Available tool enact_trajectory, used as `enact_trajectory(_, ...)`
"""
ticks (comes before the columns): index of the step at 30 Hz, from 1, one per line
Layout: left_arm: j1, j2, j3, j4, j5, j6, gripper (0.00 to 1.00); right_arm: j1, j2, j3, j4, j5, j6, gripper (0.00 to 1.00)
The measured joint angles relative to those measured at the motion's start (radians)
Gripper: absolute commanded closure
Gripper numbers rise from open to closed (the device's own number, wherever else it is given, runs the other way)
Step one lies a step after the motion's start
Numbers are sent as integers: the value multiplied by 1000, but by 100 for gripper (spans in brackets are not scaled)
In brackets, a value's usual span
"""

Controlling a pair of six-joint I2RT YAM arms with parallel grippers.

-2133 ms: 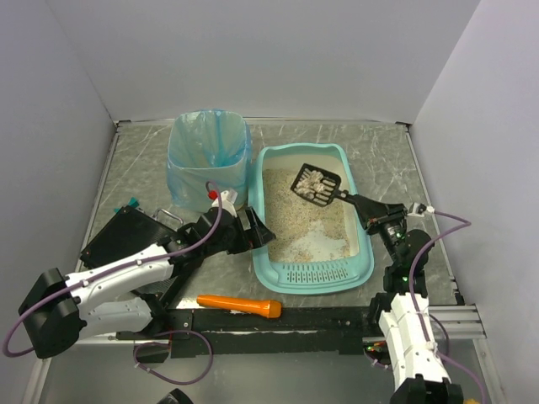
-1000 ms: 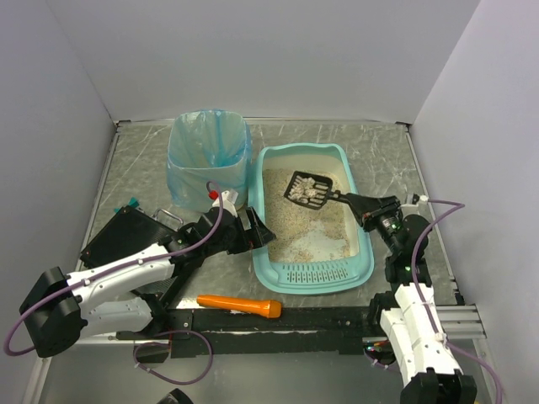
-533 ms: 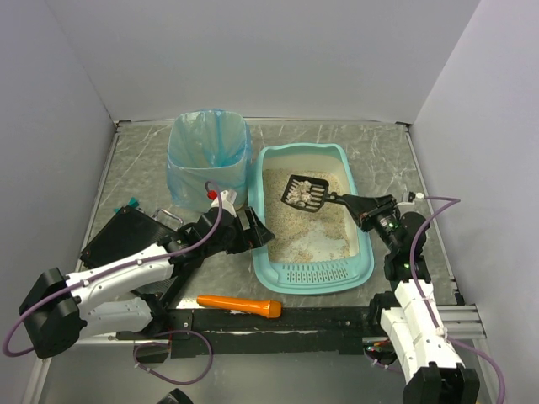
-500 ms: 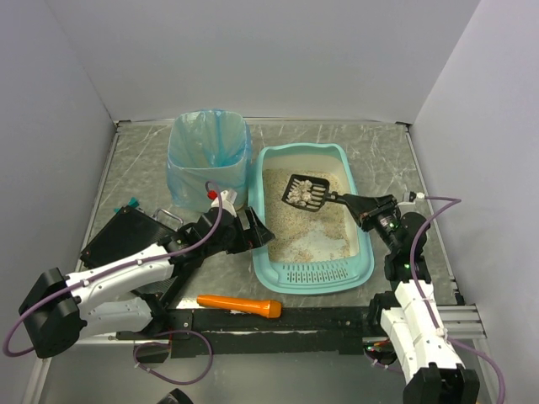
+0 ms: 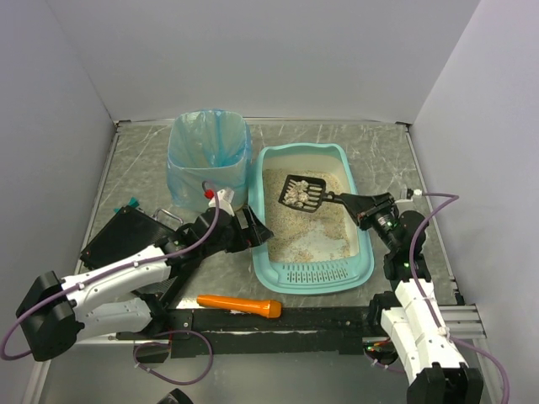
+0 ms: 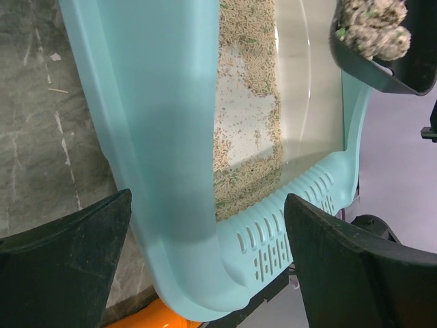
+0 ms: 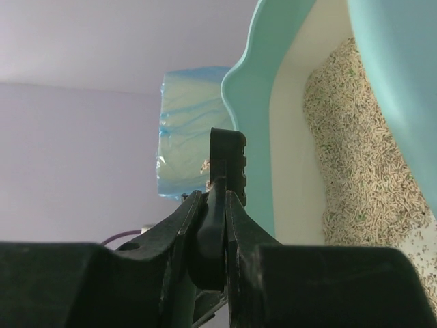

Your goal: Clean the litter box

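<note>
1. Large light-teal rectangular plastic litter box point(image 5: 324, 274) sits mid-table, just right of blue-bagged waste bin point(image 5: 208, 156).
2. Right gripper point(image 5: 364, 204) is clamped on handle of black slotted plastic scoop point(image 5: 301, 192), held level above litter, prob. so pale clumps point(image 5: 296, 195) don't spill.
3. Left gripper point(image 5: 253, 229): jaws wide apart astride box's left wall, likely to steady it; contact unclear.
4. Box's long axis runs near-to-far, slotted lip end twd arm bases.

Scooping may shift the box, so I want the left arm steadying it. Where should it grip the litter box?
Take the litter box by its left long wall near the slotted end, coming from the left: the raised rim looks narrow enough for the open left gripper, which sits beside it.
</note>
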Motion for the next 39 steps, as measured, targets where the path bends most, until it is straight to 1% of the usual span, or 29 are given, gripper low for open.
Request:
enact_trajectory(4,0,-25,-12,-17,-12,0,3,12,33,26,-3,-3,-6,100)
enact_trajectory(8,0,-73,-26,-44,-35,0,3,41,39,53,-4,34,-13,100)
enact_trajectory(12,0,-151,-40,-77,-75,0,3,119,90,140,5,60,-14,100)
enact_trajectory(15,0,-194,-41,-103,-104,-1,3,153,150,216,9,73,2,100)
enact_trajectory(19,0,-236,-58,-126,-133,-6,3,198,267,349,9,88,29,100)
enact_trajectory(23,0,-269,-76,-159,-148,-17,3,272,387,497,-6,109,67,100)
enact_trajectory(31,0,-389,-81,-234,-204,-23,3,461,566,780,-91,270,64,100)
enact_trajectory(33,0,-408,-80,-249,-218,-22,3,499,619,847,-114,324,36,100)
enact_trajectory(39,0,-406,-78,-282,-230,-21,3,668,870,1138,-246,526,-165,100)
